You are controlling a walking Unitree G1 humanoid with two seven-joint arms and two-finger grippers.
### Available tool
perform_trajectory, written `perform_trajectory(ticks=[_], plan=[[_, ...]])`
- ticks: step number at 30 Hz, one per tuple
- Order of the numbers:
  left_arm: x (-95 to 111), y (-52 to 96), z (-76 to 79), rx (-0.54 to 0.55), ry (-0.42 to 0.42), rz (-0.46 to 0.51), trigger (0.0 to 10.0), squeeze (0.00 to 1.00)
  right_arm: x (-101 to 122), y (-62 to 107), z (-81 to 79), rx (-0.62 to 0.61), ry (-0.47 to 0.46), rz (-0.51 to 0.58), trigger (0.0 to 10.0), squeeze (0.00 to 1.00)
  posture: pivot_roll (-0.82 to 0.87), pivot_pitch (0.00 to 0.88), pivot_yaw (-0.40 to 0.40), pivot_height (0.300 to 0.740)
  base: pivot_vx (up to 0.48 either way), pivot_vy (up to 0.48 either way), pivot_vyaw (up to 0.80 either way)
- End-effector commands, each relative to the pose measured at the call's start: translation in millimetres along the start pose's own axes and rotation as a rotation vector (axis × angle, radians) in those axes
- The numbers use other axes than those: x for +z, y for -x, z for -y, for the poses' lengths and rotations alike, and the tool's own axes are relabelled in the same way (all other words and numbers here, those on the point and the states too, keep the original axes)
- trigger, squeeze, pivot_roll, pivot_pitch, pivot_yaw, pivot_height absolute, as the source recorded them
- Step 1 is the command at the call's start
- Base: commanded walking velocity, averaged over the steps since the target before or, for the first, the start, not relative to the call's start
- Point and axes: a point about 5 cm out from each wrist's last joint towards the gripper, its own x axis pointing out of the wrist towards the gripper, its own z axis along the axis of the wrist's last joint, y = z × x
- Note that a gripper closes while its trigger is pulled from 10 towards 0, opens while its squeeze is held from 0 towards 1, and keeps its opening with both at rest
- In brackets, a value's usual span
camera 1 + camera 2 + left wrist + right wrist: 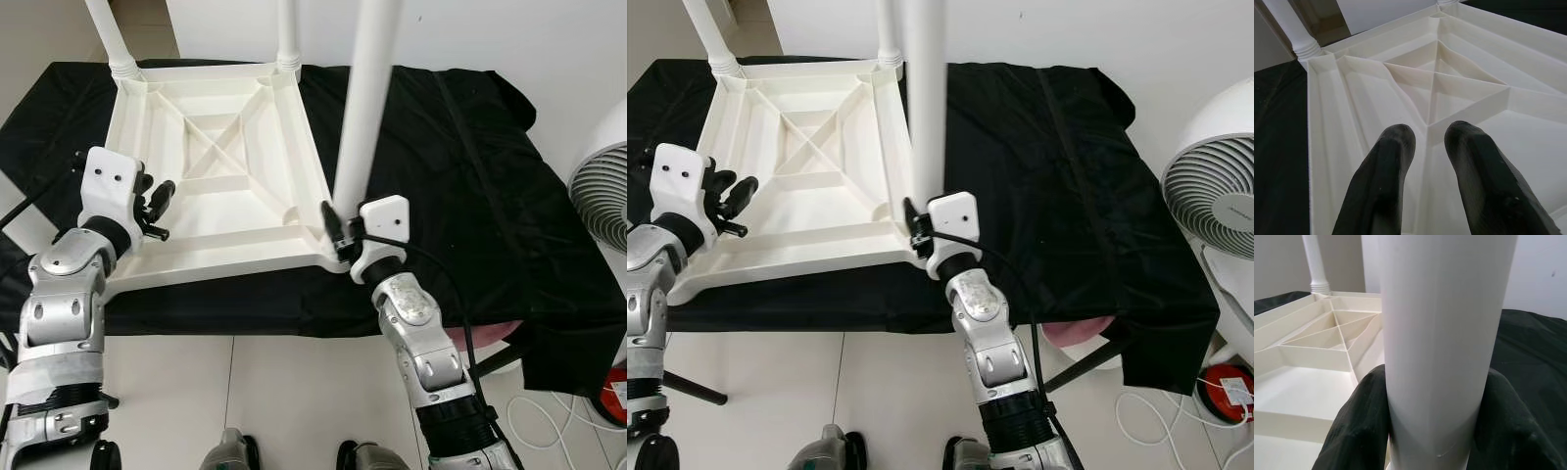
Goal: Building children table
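Note:
A white plastic table top [235, 211] lies upside down on a black cloth, its ribbed underside up. Two white legs [110, 34] [287, 34] stand in its far corners. A third white leg [364, 108] stands upright at the near right corner, and my right gripper [335, 233] is shut on its lower end. In the right wrist view the black fingers [1359, 421] press both sides of the leg [1442, 333]. My left gripper [157, 206] hovers over the near left part of the underside, open with nothing between its fingers [1386, 166].
The black cloth [460, 176] covers the whole work surface and hangs over its front edge. A white fan [602, 191] stands at the right. On the floor at the right lie a red object [615, 397] and a white cable [549, 416].

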Motion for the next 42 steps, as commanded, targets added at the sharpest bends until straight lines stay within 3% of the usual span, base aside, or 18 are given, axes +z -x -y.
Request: perform_trajectory(ticks=[1,6,9,19,26,35,42], plan=[[-0.3,0.4,-3.5,0.061,-0.021,0.002,10.0,0.0,-2.3,-0.2,8.3,-0.056,0.025,-0.017,10.0,0.0,-0.07,0.121,0.033,0.74,0.0,0.0,0.0],[1.0,0.1,-4.6,0.051,-0.033,0.004,10.0,0.0,-2.0,-0.7,3.5,-0.04,0.019,-0.017,10.0,0.0,-0.06,0.122,0.034,0.74,0.0,0.0,0.0],[3.2,-0.3,-8.3,0.045,-0.046,0.005,10.0,0.0,-0.8,-2.7,-9.5,0.031,-0.003,-0.01,10.0,0.0,-0.06,0.121,0.039,0.74,0.0,0.0,0.0],[-1.0,4.8,-20.0,0.056,-0.063,-0.015,10.0,0.0,1.3,-5.0,-26.1,0.14,-0.015,0.0,10.0,0.0,-0.06,0.125,0.04,0.74,0.0,0.0,0.0],[-23.8,22.0,-52.9,0.096,-0.141,-0.086,10.0,0.0,-1.1,-9.2,-47.3,0.26,-0.021,-0.003,10.0,0.0,-0.05,0.129,0.036,0.74,0.0,0.0,0.0],[-35.5,35.2,-77.4,0.186,-0.14,-0.137,10.0,0.0,-3.1,-13.5,-57.0,0.314,-0.019,-0.001,10.0,0.0,-0.05,0.13,0.035,0.74,0.0,0.0,0.0],[-31.0,37.8,-69.7,0.185,-0.115,-0.1,10.0,0.0,-5.1,-17.3,-55.1,0.27,-0.029,0.001,10.0,0.0,-0.04,0.128,0.019,0.74,0.0,0.0,0.0]])
